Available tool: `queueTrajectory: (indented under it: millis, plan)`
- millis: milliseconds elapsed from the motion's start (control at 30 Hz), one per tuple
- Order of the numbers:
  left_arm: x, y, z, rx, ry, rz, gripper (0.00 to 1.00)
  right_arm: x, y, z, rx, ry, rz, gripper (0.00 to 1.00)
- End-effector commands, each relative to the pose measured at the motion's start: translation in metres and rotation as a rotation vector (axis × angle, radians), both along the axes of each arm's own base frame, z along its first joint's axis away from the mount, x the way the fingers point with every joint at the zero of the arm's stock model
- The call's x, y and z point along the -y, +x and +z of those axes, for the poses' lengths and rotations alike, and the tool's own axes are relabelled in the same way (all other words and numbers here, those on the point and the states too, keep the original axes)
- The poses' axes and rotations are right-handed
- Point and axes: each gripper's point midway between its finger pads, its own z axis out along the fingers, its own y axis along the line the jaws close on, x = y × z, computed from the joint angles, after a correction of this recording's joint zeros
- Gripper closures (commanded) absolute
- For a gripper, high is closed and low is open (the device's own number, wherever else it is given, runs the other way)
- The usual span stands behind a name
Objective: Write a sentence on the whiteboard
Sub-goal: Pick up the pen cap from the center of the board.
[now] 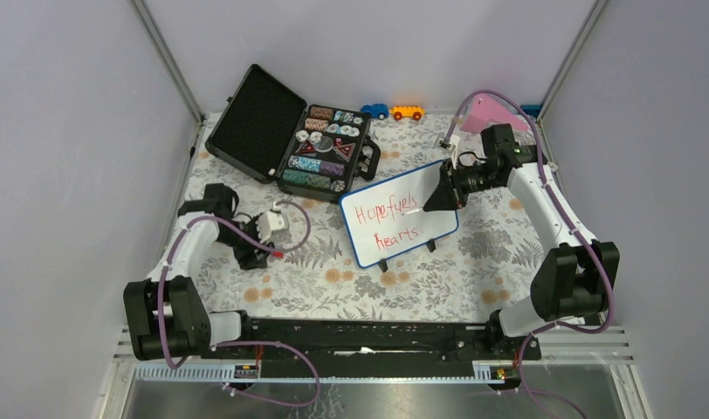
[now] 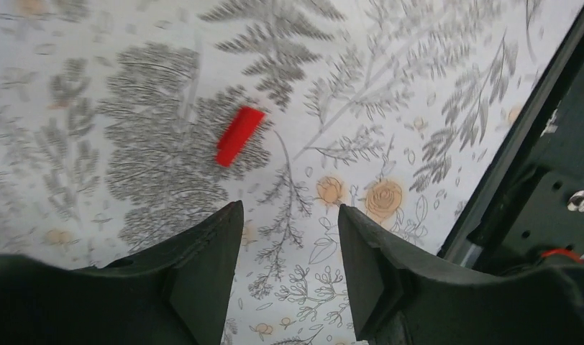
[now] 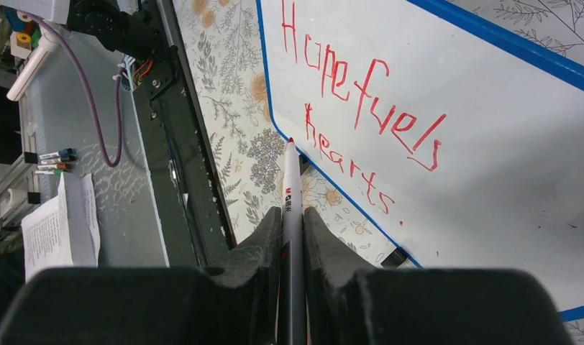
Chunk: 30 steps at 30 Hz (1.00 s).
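Mid-table stands the small blue-framed whiteboard (image 1: pixel 360 240), its red handwritten sentence (image 3: pixel 365 90) looking finished. My right gripper (image 3: pixel 292 213) pinches the white red-tipped marker (image 3: pixel 290 180). My left gripper (image 2: pixel 289 215), fingers spread, hovers near the small red plastic cap (image 2: pixel 239 135); I'd centre over it and square across its narrow sides before closing.

Two matching arms. Left arm (image 1: pixel 192 249), right arm (image 1: pixel 543 196): white shells on the long links, bulky black housings at the joints and bases. A purple cable (image 1: pixel 489 93) runs along each arm. Left hand (image 2: pixel 289 215), right hand (image 3: pixel 293 215): matte black, with thick wedge-shaped fingers (image 2: pixel 203 266) of faintly grainy surface.
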Motion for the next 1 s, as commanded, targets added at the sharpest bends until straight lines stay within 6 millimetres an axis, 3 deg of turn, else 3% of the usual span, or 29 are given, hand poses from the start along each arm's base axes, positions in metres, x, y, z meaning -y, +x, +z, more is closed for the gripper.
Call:
queueTrajectory:
  millis: [0,133,300,467,633,967]
  plan:
    - [-0.01,0.012,-0.018,0.212,0.099,-0.226,0.44,-0.01,0.005,0.018,0.021,0.041,0.01,1.0]
    - [-0.002,0.022,-0.024,0.245,0.072,-0.246,0.47,-0.009,0.004,0.02,0.02,0.038,0.008,1.0]
    - [0.004,0.025,-0.038,0.234,0.217,-0.295,0.52,-0.008,0.0,0.025,0.023,0.032,0.011,1.0]
    - [0.015,0.029,-0.032,0.256,0.288,-0.345,0.58,-0.006,-0.002,0.028,0.028,0.03,0.001,1.0]
    - [0.013,0.023,-0.039,0.237,0.442,-0.435,0.62,-0.003,0.001,0.039,0.041,0.045,-0.017,1.0]
    - [0.023,0.025,-0.039,0.198,0.615,-0.502,0.61,0.012,0.006,0.056,0.068,0.058,-0.049,1.0]
